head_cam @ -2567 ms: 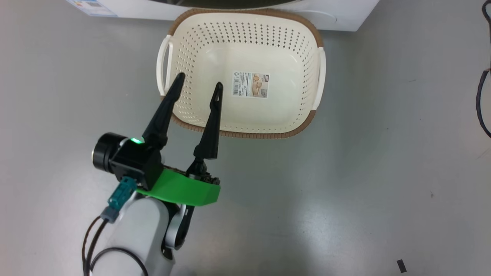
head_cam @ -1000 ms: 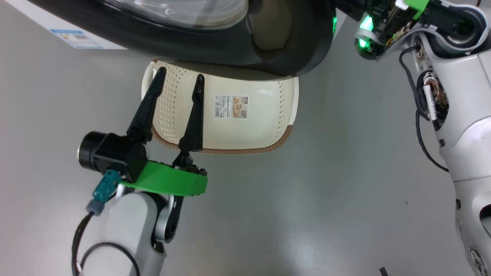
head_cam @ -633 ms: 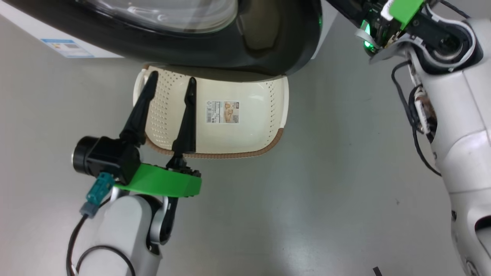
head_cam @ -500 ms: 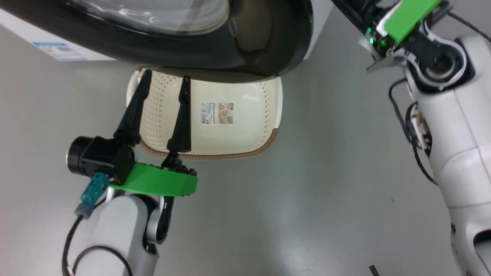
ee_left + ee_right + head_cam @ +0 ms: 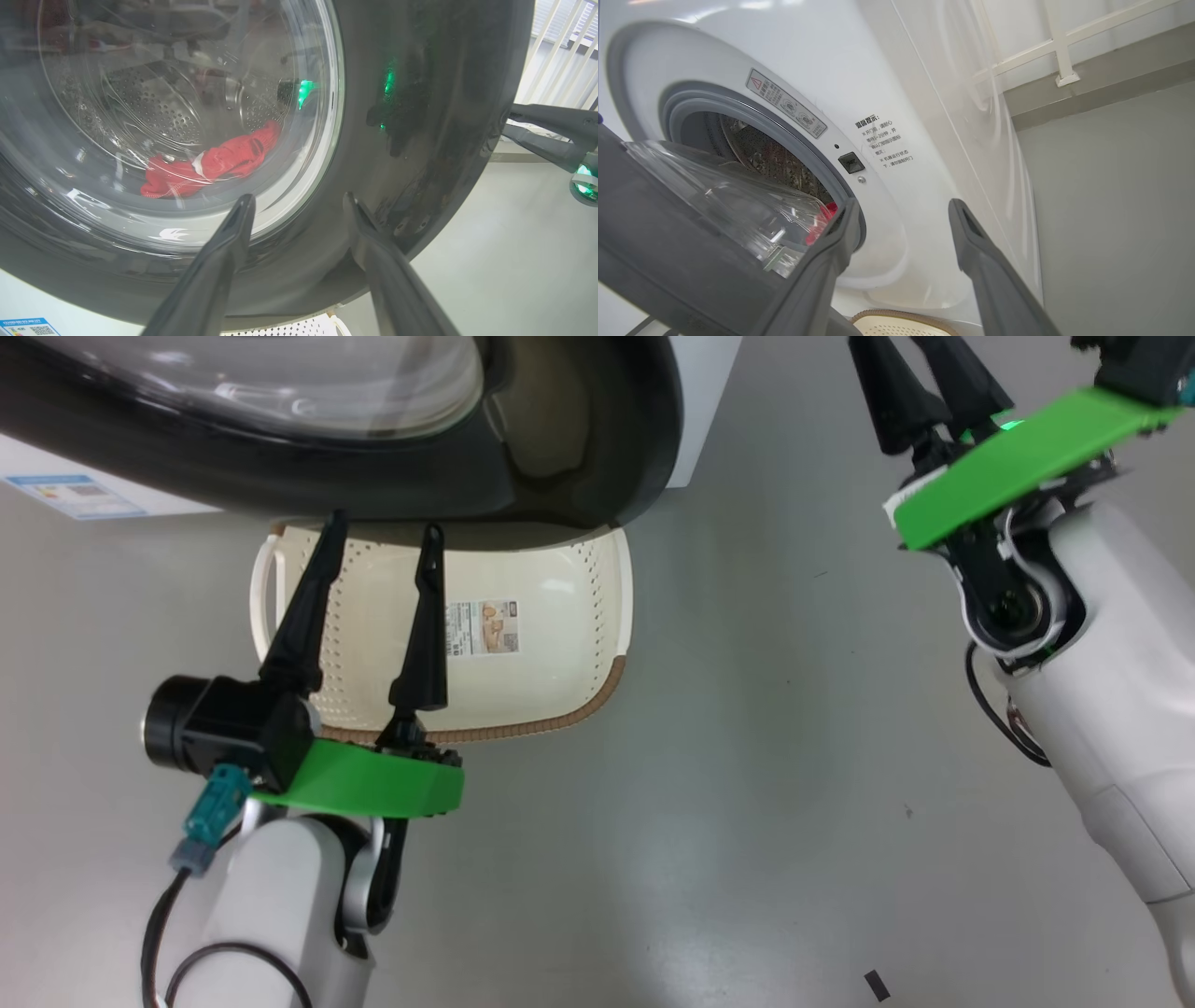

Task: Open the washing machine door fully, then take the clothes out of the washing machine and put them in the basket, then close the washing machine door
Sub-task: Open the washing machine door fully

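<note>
The washing machine door (image 5: pixel 560 476) stands partly swung out from the white washing machine (image 5: pixel 887 70), its black rim hanging over the far side of the basket (image 5: pixel 579 709). Through the glass the red clothes (image 5: pixel 210 163) lie low in the steel drum; a red scrap of clothes (image 5: pixel 817 228) peeks past the door's edge. My left gripper (image 5: pixel 385 527) is open over the basket's left part, its tips just short of the door (image 5: pixel 420 116). My right gripper (image 5: pixel 904 205) is open and holds nothing, off the door's free edge, facing the gap beside the grey ring (image 5: pixel 752 121).
Grey floor spreads right of the basket and toward me. A blue label (image 5: pixel 75 495) marks the machine's front at the left. A white railing (image 5: pixel 1059 46) and wall stand beyond the machine. A small black mark (image 5: pixel 876 983) lies on the floor.
The door, shut at first, has swung out over the basket. My right gripper has come off the door's edge and backed away to the right. The head view has shifted; the left arm holds its pose.
</note>
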